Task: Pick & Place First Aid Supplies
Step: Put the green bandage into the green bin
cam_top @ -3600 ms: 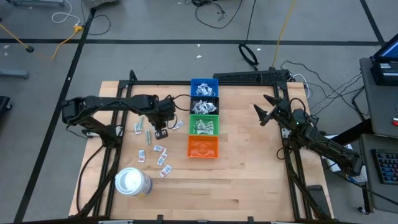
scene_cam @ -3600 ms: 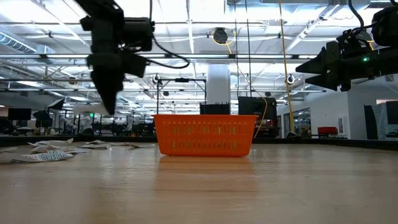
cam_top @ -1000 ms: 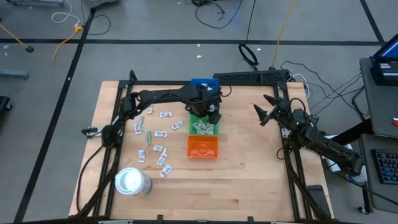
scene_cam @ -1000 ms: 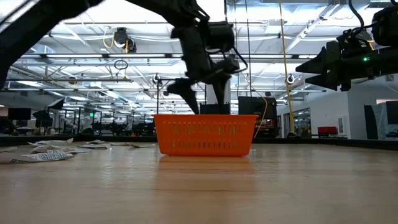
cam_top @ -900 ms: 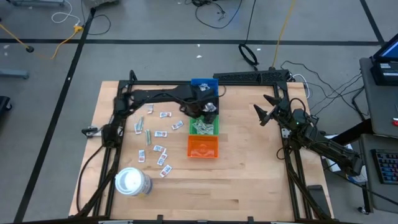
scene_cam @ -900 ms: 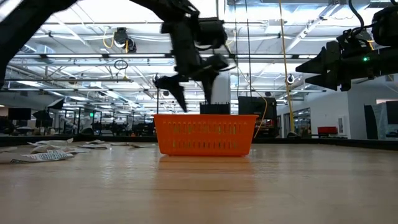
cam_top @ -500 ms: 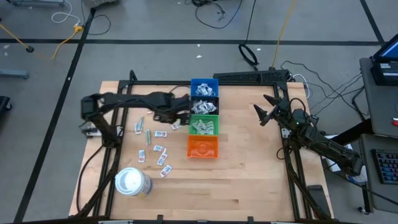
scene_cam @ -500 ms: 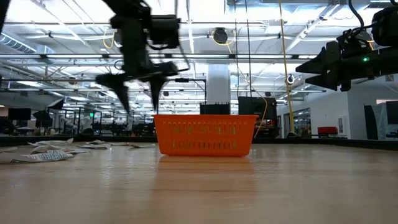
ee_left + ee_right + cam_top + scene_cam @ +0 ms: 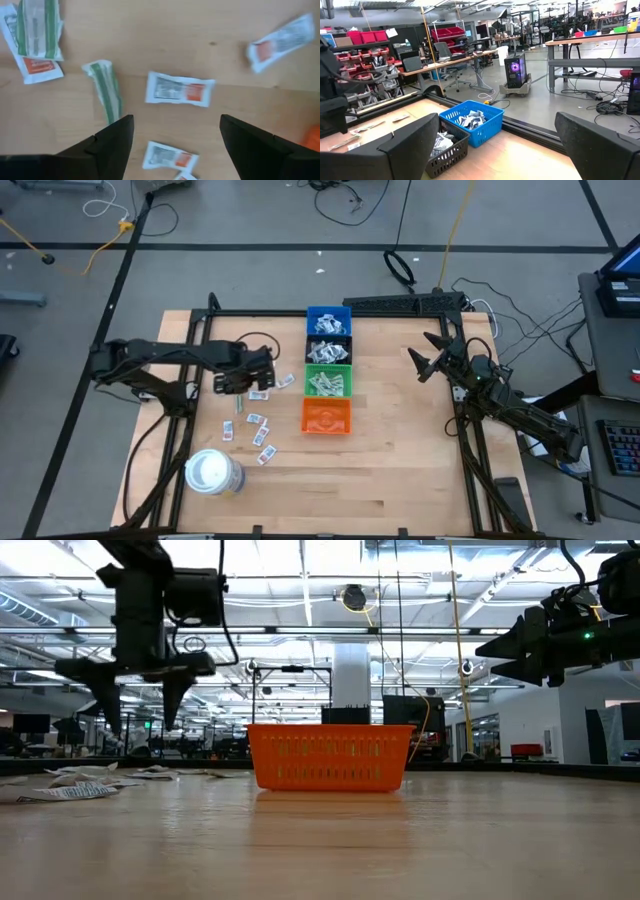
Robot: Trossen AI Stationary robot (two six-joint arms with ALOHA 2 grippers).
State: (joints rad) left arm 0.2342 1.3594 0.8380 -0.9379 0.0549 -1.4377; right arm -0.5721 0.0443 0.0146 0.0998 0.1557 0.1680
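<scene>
Small flat first aid packets lie loose on the wood left of the bins: a white one with an orange mark (image 9: 179, 90), a green-striped strip (image 9: 106, 91), and several more (image 9: 255, 418). My left gripper (image 9: 252, 377) hangs open above them, fingers pointing down, with nothing between them; it also shows in the low view (image 9: 140, 718) and in its wrist view (image 9: 176, 122). My right gripper (image 9: 424, 361) waits open at the right side, level, clear of everything. Blue (image 9: 328, 321), dark (image 9: 328, 350) and green (image 9: 328, 381) bins hold packets.
An orange bin (image 9: 326, 416) stands at the near end of the bin row, nothing showing in it. A large white tub (image 9: 213, 472) stands near the front left. Bare wood stretches between the bins and the right arm and along the near edge.
My left gripper has swung from above the bins toward the table's left, sinking slightly and rolling about its pointing line. It now hangs over the loose packets, open. The packets and the right arm have stayed put.
</scene>
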